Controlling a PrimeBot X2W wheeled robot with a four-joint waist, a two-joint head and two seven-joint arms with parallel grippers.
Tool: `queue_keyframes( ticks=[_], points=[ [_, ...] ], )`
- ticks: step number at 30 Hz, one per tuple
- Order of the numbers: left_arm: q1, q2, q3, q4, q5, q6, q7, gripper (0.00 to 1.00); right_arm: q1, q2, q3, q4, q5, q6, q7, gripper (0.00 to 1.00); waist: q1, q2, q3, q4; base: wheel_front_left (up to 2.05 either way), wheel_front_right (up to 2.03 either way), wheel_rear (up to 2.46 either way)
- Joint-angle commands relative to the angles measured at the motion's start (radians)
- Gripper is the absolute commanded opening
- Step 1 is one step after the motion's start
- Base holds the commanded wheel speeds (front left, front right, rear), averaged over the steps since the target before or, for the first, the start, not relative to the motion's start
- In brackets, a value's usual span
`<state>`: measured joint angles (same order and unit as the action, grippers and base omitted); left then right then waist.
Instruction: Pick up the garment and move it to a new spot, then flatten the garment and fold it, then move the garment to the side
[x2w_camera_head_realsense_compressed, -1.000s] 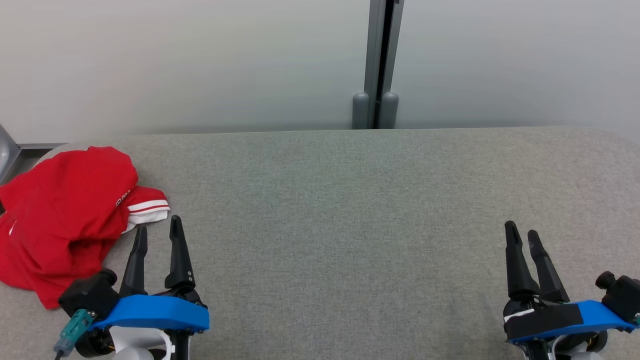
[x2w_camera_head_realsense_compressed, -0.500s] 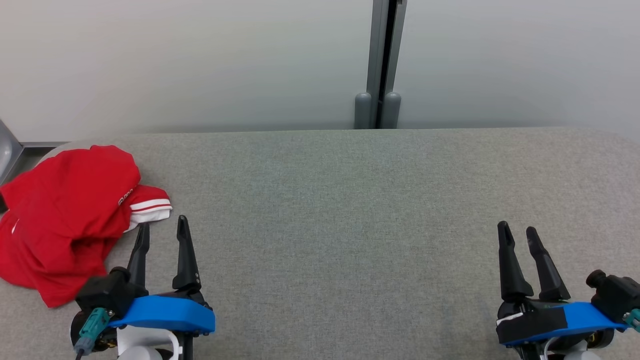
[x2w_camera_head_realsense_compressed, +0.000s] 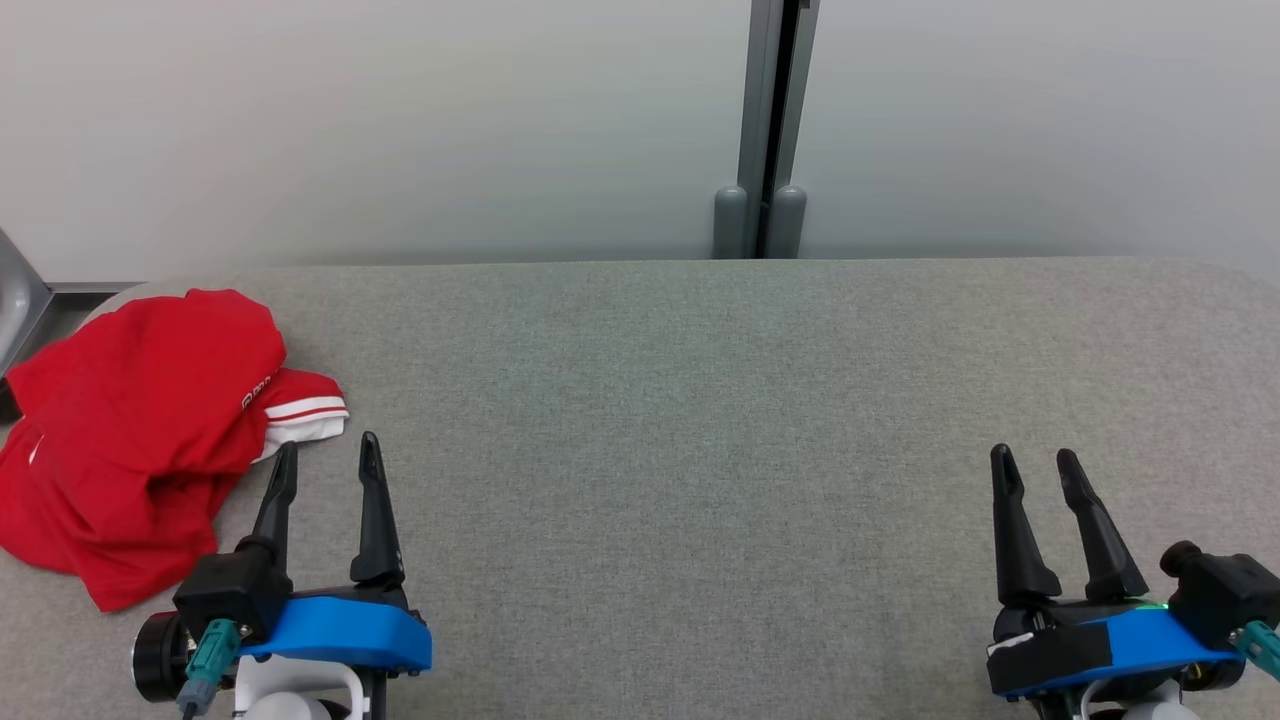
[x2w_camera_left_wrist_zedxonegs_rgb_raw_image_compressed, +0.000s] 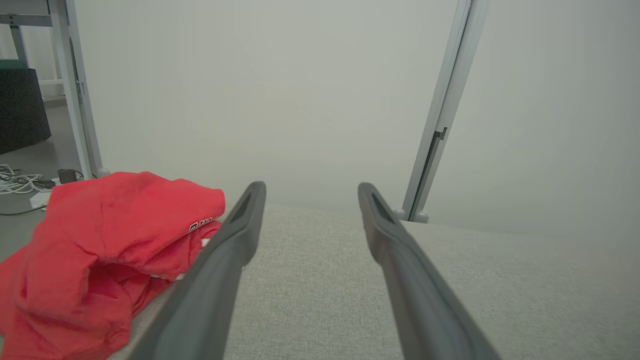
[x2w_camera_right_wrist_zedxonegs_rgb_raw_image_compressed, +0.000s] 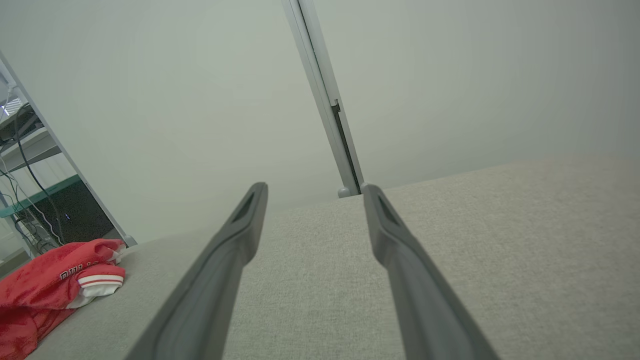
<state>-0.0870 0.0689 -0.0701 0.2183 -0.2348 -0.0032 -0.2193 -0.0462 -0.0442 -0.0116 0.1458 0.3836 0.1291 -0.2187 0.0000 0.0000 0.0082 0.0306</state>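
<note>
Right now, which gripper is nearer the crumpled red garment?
Left. The left gripper sits beside the crumpled red garment; right gripper is far across the grey fabric surface.

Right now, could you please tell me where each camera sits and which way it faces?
Head view: on the head, looking forward and down over the table toward the wall; left gripper at lower left, right gripper at lower right, both open.
Left wrist view: on the left wrist, looking along its fingers across the table; garment to their left.
Right wrist view: on the right wrist, looking along its fingers, tilted; garment at far left.
Shared: all three show the garment and the grey post at the wall.
</note>
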Motion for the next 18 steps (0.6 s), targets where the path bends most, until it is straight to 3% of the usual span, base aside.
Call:
queue_keyframes(
  ticks=[1, 18],
  points=[
    [-0.015, 0.008, 0.0, 0.0, 0.018, 0.006, -0.008, 1.0, 0.006, -0.009, -0.003, -0.001, -0.022, 0.002, -0.01, 1.0, 0.0, 0.0, 0.0, 0.0, 0.0, 0.0, 0.0],
    [-0.009, 0.017, -0.026, -0.019, 0.117, 0.017, 0.011, 1.0, 0.004, -0.009, -0.014, 0.013, -0.165, 0.003, -0.043, 1.0, 0.0, 0.0, 0.004, 0.01, 0.0, 0.0, 0.0]
  ],
)
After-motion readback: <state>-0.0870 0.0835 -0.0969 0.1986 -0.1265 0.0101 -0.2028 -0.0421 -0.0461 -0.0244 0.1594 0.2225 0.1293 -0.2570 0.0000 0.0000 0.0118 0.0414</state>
